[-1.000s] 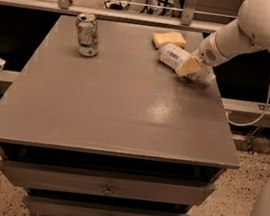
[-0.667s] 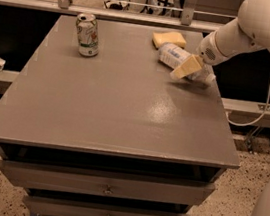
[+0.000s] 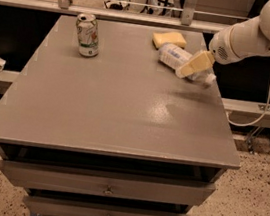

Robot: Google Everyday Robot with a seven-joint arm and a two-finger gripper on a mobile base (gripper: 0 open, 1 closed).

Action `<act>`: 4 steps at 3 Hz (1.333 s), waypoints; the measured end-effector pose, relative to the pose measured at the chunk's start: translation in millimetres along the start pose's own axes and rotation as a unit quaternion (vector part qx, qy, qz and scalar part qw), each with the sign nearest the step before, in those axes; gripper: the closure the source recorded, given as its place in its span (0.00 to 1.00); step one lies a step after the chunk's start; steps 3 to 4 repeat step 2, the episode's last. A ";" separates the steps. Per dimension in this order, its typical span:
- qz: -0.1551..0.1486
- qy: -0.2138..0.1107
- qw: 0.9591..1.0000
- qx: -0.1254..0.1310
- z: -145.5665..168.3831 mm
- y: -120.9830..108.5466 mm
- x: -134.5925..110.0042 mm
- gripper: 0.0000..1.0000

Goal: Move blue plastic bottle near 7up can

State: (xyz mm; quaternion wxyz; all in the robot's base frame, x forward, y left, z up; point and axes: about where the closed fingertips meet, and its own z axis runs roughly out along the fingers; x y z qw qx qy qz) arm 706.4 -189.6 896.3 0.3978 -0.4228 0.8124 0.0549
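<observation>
The blue plastic bottle (image 3: pixel 175 56) lies on its side at the back right of the grey table (image 3: pixel 115 102), its cap end pointing right. My gripper (image 3: pixel 194 64) comes in from the right on the white arm (image 3: pixel 257 32) and sits over the bottle's middle, right at it. The 7up can (image 3: pixel 88 35) stands upright at the back left of the table, far from the bottle.
A yellow sponge (image 3: pixel 169 38) lies just behind the bottle at the back edge. A metal rail (image 3: pixel 138 17) runs behind the table. Drawers (image 3: pixel 108 187) are below the front edge. A cable (image 3: pixel 266 94) hangs at the right.
My gripper has shifted slightly over the bottle. The bottle, can and sponge stay where they were.
</observation>
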 end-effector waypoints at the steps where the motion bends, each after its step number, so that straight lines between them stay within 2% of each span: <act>1: -0.006 -0.055 0.998 0.017 -44.4 5.5 -0.4 0.00; 4: -0.005 -0.062 0.998 0.021 -53.5 4.5 4.5 0.00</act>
